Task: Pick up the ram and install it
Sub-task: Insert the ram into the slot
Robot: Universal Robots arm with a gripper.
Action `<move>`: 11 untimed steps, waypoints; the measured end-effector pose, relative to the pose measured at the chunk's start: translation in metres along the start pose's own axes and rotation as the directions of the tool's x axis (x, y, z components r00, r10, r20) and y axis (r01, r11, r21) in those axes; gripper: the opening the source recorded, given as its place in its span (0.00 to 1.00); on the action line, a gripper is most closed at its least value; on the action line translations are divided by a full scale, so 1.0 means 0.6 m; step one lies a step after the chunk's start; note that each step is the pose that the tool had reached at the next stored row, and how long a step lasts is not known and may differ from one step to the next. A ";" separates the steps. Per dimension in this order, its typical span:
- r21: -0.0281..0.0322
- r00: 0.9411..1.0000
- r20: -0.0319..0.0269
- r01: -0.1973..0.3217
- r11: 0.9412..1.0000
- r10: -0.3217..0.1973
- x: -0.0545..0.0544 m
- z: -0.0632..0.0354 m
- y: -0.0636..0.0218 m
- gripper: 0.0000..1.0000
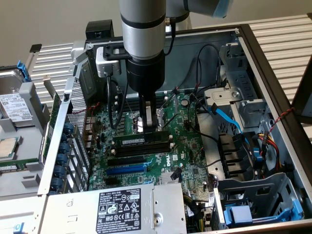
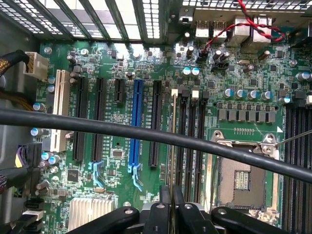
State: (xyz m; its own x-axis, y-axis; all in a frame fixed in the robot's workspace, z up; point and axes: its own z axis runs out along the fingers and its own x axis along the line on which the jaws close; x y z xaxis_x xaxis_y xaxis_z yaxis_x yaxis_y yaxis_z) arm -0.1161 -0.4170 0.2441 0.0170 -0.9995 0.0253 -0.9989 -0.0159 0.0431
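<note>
1. Ram (image 1: 134, 140): pale label, print unreadable. It sits along a black memory slot, at 12 o'clock from the blue slot (image 1: 126, 169) in the exterior view.
2. Power supply label (image 1: 119, 207): text too small to read.
3. Gripper (image 2: 172, 191): fingers nearly together, pinching the ram's upper edge.
4. Black cable (image 2: 146, 134) crosses the wrist view and hides part of the ram.

The place looks like a robotics lab or a computer-assembly workshop. A robot arm (image 1: 144, 29) hangs over an open PC case (image 1: 265, 63) that lies on its side on a slatted metal bench (image 1: 280, 27). The motherboard (image 2: 122, 161) and power supply (image 1: 161, 207) are laid bare. A loose hard drive (image 1: 14, 107) lies beside the case.
</note>
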 end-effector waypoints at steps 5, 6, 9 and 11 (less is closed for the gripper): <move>0.000 1.000 0.000 0.000 1.000 0.000 0.000 0.003 0.000 0.13; 0.000 1.000 0.000 0.000 1.000 0.000 0.000 0.003 0.000 0.13; 0.000 1.000 0.000 0.000 1.000 0.000 0.000 0.005 0.000 0.13; 0.000 1.000 0.000 -0.001 1.000 0.001 -0.001 0.005 0.000 0.13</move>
State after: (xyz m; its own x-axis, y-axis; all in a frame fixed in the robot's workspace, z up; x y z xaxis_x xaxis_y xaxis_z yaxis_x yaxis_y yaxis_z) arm -0.1161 -0.4167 0.2410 0.0157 -0.9996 0.0249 -0.9990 -0.0147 0.0430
